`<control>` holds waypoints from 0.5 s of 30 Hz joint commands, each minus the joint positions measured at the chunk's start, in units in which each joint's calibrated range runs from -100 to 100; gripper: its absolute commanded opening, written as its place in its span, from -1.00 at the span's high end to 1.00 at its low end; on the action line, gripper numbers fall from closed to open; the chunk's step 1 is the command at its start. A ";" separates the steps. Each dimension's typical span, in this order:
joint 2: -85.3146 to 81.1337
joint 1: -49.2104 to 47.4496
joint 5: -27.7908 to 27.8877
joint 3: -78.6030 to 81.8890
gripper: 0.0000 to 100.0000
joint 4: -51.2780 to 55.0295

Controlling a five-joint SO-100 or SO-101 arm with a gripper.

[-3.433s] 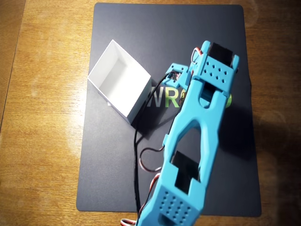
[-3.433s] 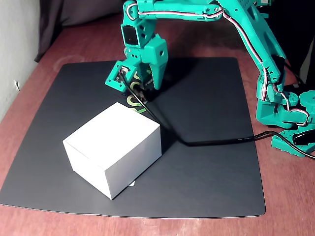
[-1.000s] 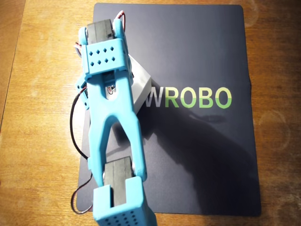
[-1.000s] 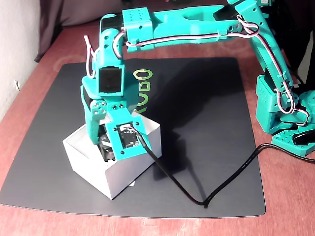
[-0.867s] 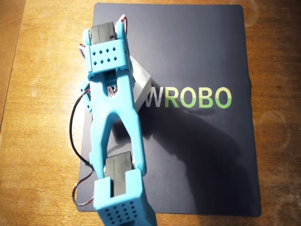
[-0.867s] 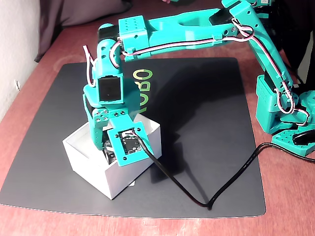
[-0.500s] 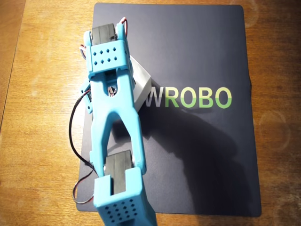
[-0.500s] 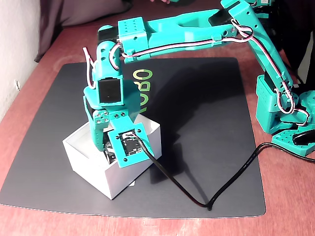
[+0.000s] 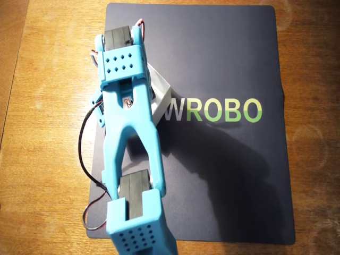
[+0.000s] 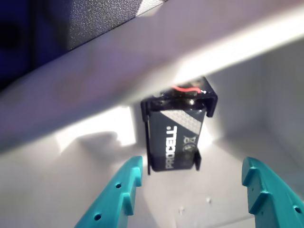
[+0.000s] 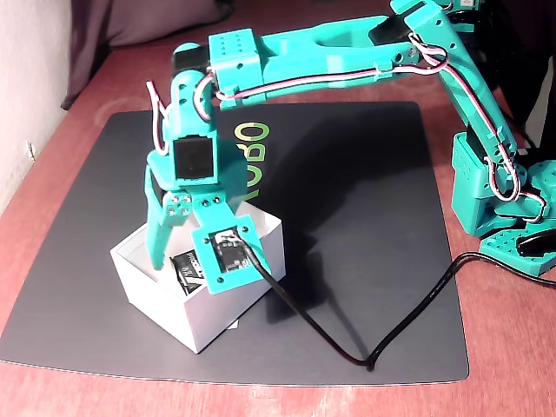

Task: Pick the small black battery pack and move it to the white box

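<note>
- The small black battery pack (image 10: 176,134) lies flat on the floor of the white box (image 10: 71,156), its red wire end toward the near wall, its white lettering facing up; in the fixed view a dark sliver of it (image 11: 184,268) shows just inside the box rim.
- Nothing grips it: in the wrist view the two teal fingers (image 10: 114,194) stand on either side of the pack and apart from it, with white floor showing between each tip and the pack.
- The gripper (image 10: 192,187) has its jaws part open and empty, wider than the pack itself.
- The step in hand looks like the release and the pull-out, and the task seems all but complete. To do it well, lift straight up with the jaws kept apart, so neither finger catches the thin box wall (image 11: 234,304) or drags the pack.
- The black cable (image 11: 304,321) runs from the wrist camera down past the box's right side, so a sideways swing could tug the box.
- The box sits on a dark mat (image 9: 228,175), beside its green lettering (image 9: 215,110), and the mat lies on the wooden table (image 9: 48,159).
</note>
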 commanded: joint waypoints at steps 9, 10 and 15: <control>-19.53 0.64 -7.12 -1.44 0.52 -0.10; -21.46 1.11 -8.21 -1.35 0.52 0.08; -33.56 1.34 -11.52 -0.35 0.52 4.55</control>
